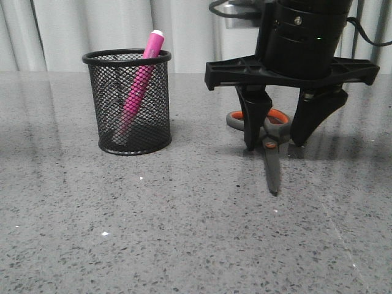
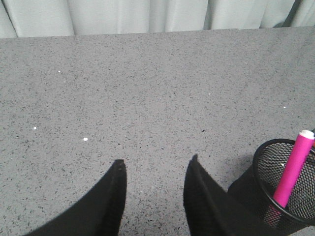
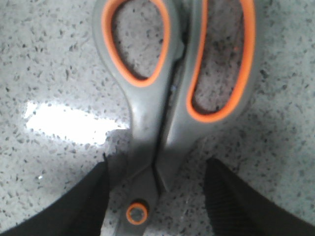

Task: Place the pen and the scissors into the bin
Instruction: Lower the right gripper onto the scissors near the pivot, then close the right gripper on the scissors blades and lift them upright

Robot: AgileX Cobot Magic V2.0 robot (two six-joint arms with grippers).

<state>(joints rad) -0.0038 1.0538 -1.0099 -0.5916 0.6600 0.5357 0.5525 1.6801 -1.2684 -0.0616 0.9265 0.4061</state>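
Note:
The black mesh bin [image 1: 127, 101] stands at the back left with the pink pen [image 1: 139, 82] leaning inside it, white tip up. The bin [image 2: 290, 191] and pen [image 2: 293, 169] also show in the left wrist view. The grey scissors [image 1: 271, 144] lie flat on the table, blades toward me. My right gripper [image 1: 277, 146] is open, lowered to the table, its fingers straddling the scissors near the orange pivot [image 3: 137, 213]; the orange-lined handles [image 3: 172, 73] lie ahead of the fingers. My left gripper [image 2: 155, 166] is open and empty, just beside the bin.
The grey speckled tabletop [image 1: 153, 233] stretches all round. Pale curtains [image 1: 73, 30] hang behind the far edge.

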